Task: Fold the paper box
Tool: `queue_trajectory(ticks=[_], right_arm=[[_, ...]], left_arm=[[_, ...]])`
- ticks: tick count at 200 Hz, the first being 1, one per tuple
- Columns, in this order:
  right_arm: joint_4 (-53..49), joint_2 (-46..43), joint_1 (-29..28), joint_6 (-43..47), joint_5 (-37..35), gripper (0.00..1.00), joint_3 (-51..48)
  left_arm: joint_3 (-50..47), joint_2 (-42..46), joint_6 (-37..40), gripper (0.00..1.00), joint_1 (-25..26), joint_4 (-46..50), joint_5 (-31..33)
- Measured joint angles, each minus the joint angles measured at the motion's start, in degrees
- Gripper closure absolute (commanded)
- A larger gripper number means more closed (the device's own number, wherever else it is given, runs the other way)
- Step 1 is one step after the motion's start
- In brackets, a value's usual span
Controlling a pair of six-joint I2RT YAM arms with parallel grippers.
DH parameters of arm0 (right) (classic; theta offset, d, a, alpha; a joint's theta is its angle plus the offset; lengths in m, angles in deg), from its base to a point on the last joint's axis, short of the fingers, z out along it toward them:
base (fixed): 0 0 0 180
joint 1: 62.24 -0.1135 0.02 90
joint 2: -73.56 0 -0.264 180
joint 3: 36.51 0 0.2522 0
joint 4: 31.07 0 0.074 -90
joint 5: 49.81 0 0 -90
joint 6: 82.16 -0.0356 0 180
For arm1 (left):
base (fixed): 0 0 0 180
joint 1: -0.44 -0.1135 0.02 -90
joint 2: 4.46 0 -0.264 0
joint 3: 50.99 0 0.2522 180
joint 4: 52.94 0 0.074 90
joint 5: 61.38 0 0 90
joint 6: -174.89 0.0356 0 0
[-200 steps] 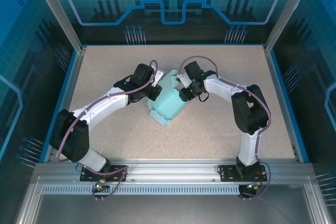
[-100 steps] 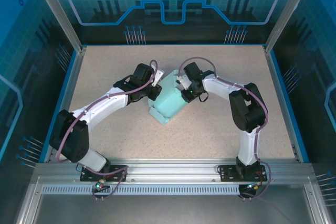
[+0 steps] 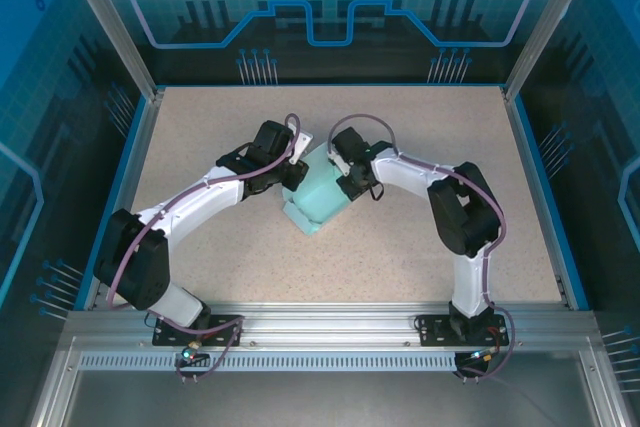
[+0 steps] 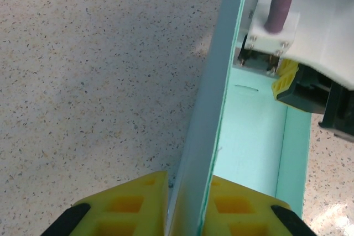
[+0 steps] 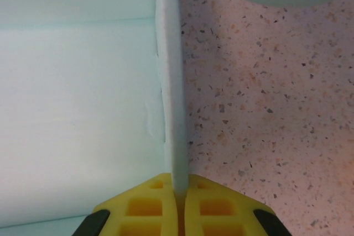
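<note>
While the paper box (image 3: 318, 202) sits partly folded near the middle of the table (image 3: 430, 247), left gripper (image 4: 185, 205) pinching one upright wall, right gripper (image 5: 180, 200) pressed together on another wall's edge

**A:** What differs from a second ago?

**B:** The right gripper (image 5: 178, 194), white and black with yellow pads, now sits further left, in over the paper box (image 3: 320, 202) of pale light-blue thin card.

**A:** And its jaws?

**B:** Apart before, they now pinch the box's thin upright wall edge. The right arm's black elbow (image 3: 462, 215) swings left too.
</note>
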Motion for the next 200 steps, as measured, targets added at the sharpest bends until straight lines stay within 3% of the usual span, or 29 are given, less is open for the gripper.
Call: queue_trajectory(ticks=[25,61,90,124,157,181,200], right_arm=[[-0.31,0.24,-1.73,-2.23,-4.09,0.95,-0.02],[0.13,-0.35,-1.97,-4.42,-3.89,0.95,-0.83],[0.39,-1.62,-1.86,-5.97,-2.67,0.95,-2.4],[0.83,-2.4,-1.75,-7.87,-1.92,0.95,-3.52],[1.44,-3.34,-1.66,-9.75,-1.42,0.95,-4.9],[1.51,-3.54,-1.64,-10.54,-1.22,0.95,-5.11],[1.51,-3.54,-1.64,-10.73,-1.16,0.95,-5.11]], left_arm=[[0.0,0.0,-0.22,0.77,0.0,0.0,0.02],[0.02,0.61,-1.77,0.48,0.0,0.02,1.36],[0.02,4.11,-3.56,0.35,0.0,-0.07,3.23],[-1.75,12.04,-7.72,0.32,-0.35,-1.46,7.17],[-12.59,23.82,-16.52,0.34,-4.39,-2.21,8.48],[-25.03,31.36,-24.37,0.37,-8.28,-2.86,5.18],[-32.63,31.65,-30.21,0.43,-8.52,-4.44,0.37]])
